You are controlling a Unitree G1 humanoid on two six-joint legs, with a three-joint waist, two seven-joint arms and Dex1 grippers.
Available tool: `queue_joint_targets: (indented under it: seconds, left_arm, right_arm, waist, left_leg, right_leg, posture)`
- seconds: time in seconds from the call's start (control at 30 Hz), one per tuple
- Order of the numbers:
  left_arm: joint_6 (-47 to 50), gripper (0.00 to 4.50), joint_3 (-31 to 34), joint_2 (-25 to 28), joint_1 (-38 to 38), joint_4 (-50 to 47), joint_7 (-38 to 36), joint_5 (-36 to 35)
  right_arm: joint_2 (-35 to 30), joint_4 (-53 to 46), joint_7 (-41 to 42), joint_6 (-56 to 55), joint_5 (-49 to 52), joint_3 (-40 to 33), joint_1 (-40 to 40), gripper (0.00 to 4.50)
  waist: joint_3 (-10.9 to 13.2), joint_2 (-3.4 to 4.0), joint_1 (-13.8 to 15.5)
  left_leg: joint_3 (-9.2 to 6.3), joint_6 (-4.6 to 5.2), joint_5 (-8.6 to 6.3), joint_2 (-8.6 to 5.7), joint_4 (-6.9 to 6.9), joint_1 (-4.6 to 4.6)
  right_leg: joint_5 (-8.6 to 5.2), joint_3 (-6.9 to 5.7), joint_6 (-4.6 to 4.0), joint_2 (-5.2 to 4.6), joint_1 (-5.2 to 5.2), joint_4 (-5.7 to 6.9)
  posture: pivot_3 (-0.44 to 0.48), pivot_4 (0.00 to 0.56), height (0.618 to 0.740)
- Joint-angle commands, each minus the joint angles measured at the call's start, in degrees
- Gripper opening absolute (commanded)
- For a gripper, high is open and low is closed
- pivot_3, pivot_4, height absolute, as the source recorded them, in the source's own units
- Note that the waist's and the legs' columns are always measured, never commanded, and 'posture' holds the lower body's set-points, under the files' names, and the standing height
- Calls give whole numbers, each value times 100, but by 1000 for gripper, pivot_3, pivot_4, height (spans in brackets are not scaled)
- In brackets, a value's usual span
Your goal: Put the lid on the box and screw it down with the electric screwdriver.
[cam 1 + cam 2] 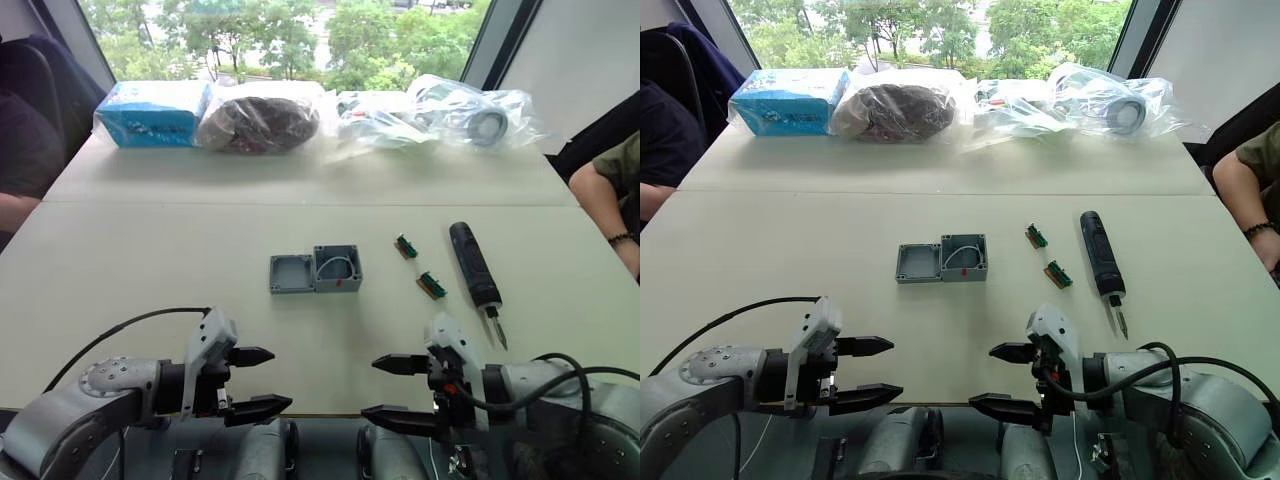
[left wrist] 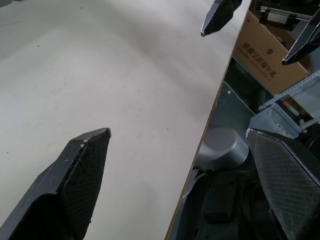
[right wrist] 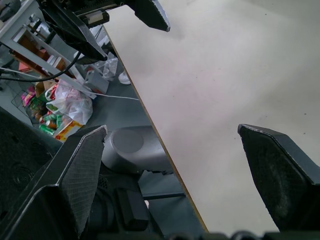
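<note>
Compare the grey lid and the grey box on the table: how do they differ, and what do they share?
The lid is shallow, while the box is deeper. The box holds a pale wire loop and carries a small red mark on its near side; the lid looks empty and unmarked. The lid lies on the robot's left, the box on its right. Both are grey, square, open side up, set side by side on the table.
</note>
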Motion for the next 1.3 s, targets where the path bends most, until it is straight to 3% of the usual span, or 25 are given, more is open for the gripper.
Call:
queue_joint_targets:
  seconds: [0.03,0.4,0.57,0.73,0.8,0.93,1.07,1.3]
  left_arm:
    - [-125,4463,67,-17,-84,-50,-58,-41]
    - [-250,4463,-30,-103,-289,74,92,210]
    - [-119,4463,154,-169,-465,132,144,-22]
    - [784,4463,322,625,-2261,855,-109,-480]
    - [711,4463,-168,883,-3305,1210,-546,-130]
    - [13,4463,-1542,982,-4774,1794,-1280,1204]
    - [-294,4463,-2782,336,-5985,2428,-1739,2158]
    - [-994,4463,-4021,-986,-6969,3887,-2214,3413]
  right_arm:
    - [50,-78,-68,-48,65,-9,-66,4500]
    - [260,-47,-408,-225,-246,97,-345,4500]
    - [447,166,-480,-340,-203,-92,-555,4500]
    - [706,581,-1569,266,1119,-806,-1534,4500]
    - [654,587,-1682,298,1485,-928,-1836,4500]
    - [396,382,-1563,247,999,-651,-1950,4500]
    - [274,187,-1624,106,454,-390,-1559,4500]
    - [607,-201,-2066,-186,-263,-109,-824,4500]
  waist:
    - [0,0,0]
    - [0,1,-4]
    - [0,1,-6]
    - [4,-3,12]
    - [4,-2,12]
    - [2,1,9]
    - [4,-5,33]
    - [6,-10,50]
  left_leg:
    - [0,0,0,0,-1,0]
    - [2,-2,1,-2,-21,0]
    - [2,-2,2,-3,-22,0]
    - [-11,-15,12,-3,-17,-6]
    - [-10,-10,16,-5,-17,-6]
    - [5,14,20,-21,-25,-10]
    - [19,14,24,-27,-19,-14]
    - [6,47,5,-17,28,-22]
  right_leg:
    - [0,0,0,0,0,-2]
    - [3,-1,-4,0,1,-22]
    - [3,-2,-3,0,2,-23]
    - [9,-18,-11,3,1,-16]
    - [11,-30,-14,7,3,-21]
    - [13,-39,-9,21,26,-29]
    - [18,-39,23,26,28,-29]
    - [17,-36,49,42,36,-6]
  posture:
    - [0,150,740]
    - [0,150,740]
    - [0,150,740]
    - [0,150,740]
    - [0,150,740]
    - [0,150,740]
    - [0,150,740]
    - [0,150,740]
